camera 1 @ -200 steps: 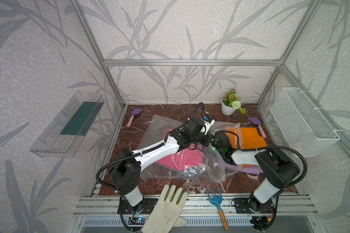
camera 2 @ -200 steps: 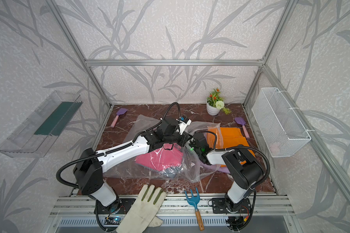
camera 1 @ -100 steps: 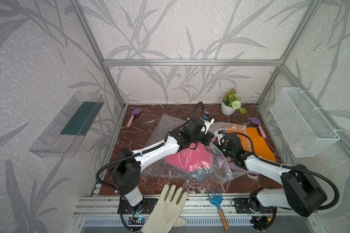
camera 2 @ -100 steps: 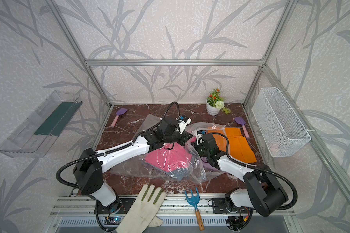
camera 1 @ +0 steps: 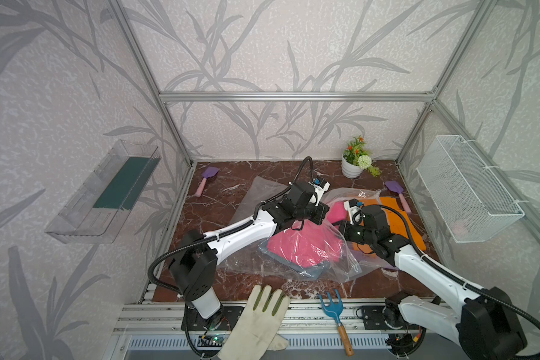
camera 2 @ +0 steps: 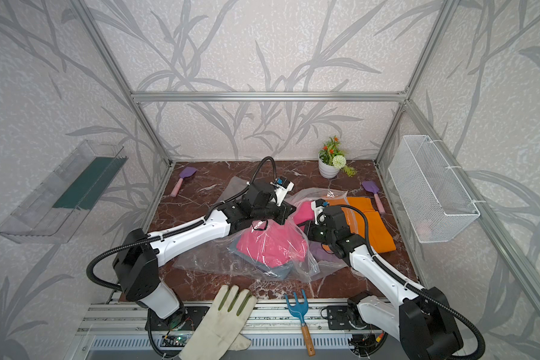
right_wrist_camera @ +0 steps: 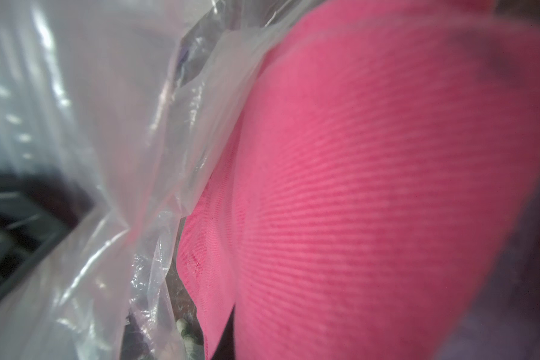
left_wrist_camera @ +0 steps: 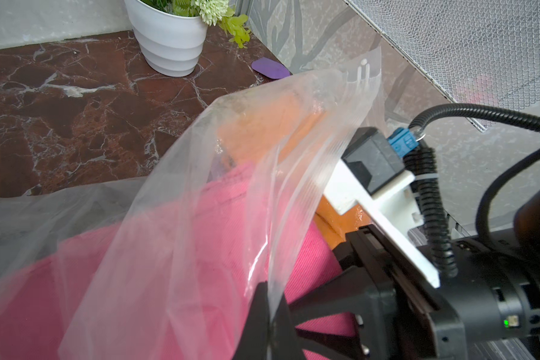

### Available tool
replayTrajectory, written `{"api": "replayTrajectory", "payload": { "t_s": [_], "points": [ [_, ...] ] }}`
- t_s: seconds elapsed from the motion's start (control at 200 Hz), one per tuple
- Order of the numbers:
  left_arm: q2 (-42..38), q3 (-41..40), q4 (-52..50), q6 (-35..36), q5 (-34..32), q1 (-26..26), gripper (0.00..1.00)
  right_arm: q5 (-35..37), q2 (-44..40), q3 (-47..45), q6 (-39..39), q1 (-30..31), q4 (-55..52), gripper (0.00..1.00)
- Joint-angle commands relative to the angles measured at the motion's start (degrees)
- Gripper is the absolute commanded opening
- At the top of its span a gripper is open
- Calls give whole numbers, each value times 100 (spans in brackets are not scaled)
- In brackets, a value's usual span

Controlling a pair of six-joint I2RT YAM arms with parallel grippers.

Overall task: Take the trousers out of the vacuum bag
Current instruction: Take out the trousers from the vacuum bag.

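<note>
Here our left gripper (left_wrist_camera: 270,313) is pinched tight on the bag's (left_wrist_camera: 325,103) open edge, holding it up. Our right gripper (camera 1: 340,224) sits at the mouth against the pink trousers (camera 1: 300,249), which lie mostly inside; we cannot tell its grip. We should hold the edge high and draw the trousers straight out towards the orange pair (camera 1: 416,233).

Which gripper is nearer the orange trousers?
Right. The right gripper is at the mouth of the vacuum bag, directly beside the orange trousers, its wrist over their edge. The left gripper pinches the bag's edge beyond the pink trousers, farther away.
</note>
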Motion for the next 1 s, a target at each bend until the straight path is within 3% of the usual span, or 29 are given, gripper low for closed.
{"api": "replayTrajectory", "payload": {
  "t_s": [0.0, 0.385, 0.995],
  "points": [
    [25, 3, -57, 38, -174, 51, 0, 64, -319, 486, -392, -114, -314, 2],
    [136, 37, -54, 11, -206, 54, 0, 598, -1632, 935, -680, -465, -1433, 0],
    [452, 74, -12, -74, -257, 77, 0, 1971, -2679, 2503, -1615, -642, -2938, 0]
  ]
}}
